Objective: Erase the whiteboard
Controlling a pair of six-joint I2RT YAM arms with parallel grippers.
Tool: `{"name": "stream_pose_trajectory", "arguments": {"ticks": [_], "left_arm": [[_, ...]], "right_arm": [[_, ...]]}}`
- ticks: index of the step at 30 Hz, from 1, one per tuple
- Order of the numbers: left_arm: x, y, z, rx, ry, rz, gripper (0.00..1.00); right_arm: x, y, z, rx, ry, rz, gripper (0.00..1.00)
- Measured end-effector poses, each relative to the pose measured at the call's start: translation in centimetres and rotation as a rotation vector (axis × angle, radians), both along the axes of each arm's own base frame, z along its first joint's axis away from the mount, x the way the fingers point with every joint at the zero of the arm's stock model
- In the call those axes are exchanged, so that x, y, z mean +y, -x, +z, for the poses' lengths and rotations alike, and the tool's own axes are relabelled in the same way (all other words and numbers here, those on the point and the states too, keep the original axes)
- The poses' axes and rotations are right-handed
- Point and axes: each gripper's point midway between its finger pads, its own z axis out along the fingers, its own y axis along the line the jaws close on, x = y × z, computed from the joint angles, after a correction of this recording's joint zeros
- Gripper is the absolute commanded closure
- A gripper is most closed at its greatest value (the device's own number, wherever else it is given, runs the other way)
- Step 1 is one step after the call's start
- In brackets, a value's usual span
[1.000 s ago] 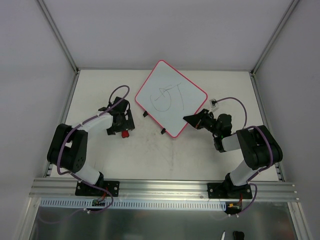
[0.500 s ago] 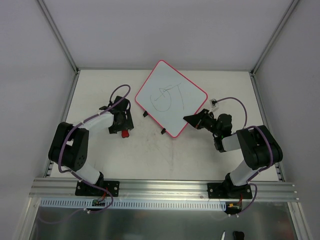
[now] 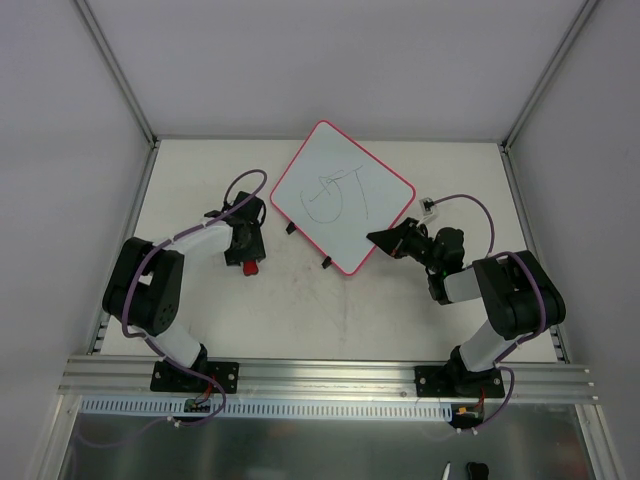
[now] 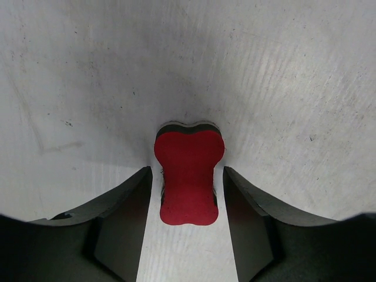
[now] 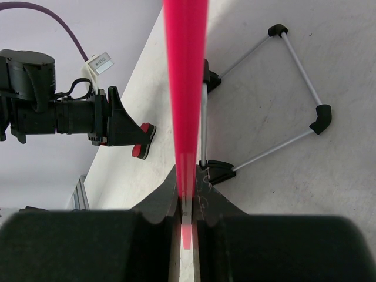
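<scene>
The whiteboard (image 3: 343, 195) sits toward the far middle of the worktop (image 3: 350, 320), turned so that its corners point like a diamond, its thin red-pink rim plain against the pale surface. A loose black scribble (image 3: 335, 196) runs across the middle of its white face. Two small black corner pieces of a stand (image 3: 290, 228) stick out along the edge that faces the left arm. The right end effector (image 3: 385, 240) is clenched on the board's near-right edge. In the right wrist view the rim runs edge-on straight up between the two fingers, which press in on it from both sides. That view also shows a thin wire stand (image 5: 282, 106) with black corner pieces lying on the worktop under the board. Well off to the left, apart from the board, a small red eraser (image 4: 189, 176) with a dark underside lies flat on the worktop. The left end effector (image 3: 245, 250) hangs low over it, released — its fingers (image 4: 126, 217) straddle the eraser, one on each side. On the left a narrow strip of bare worktop shows between finger and eraser, while the right finger is so close I can't tell whether it touches. The worktop around the eraser is scuffed and speckled with faint dark marks.
</scene>
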Motion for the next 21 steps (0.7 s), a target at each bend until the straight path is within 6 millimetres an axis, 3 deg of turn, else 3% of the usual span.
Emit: {"name": "stream_pose_trajectory", "arguments": {"ticks": [16,21], "left_arm": [[-0.25,-0.12,0.05,-0.007,-0.014,-0.009,0.66],[-0.24,-0.12,0.05,-0.007,-0.015,-0.009,0.65]], "right_arm": [[-0.02,0.00,0.00,0.001,-0.001,0.000,1.00],[-0.02,0.01,0.00,0.002,-0.001,0.001,1.00]]}}
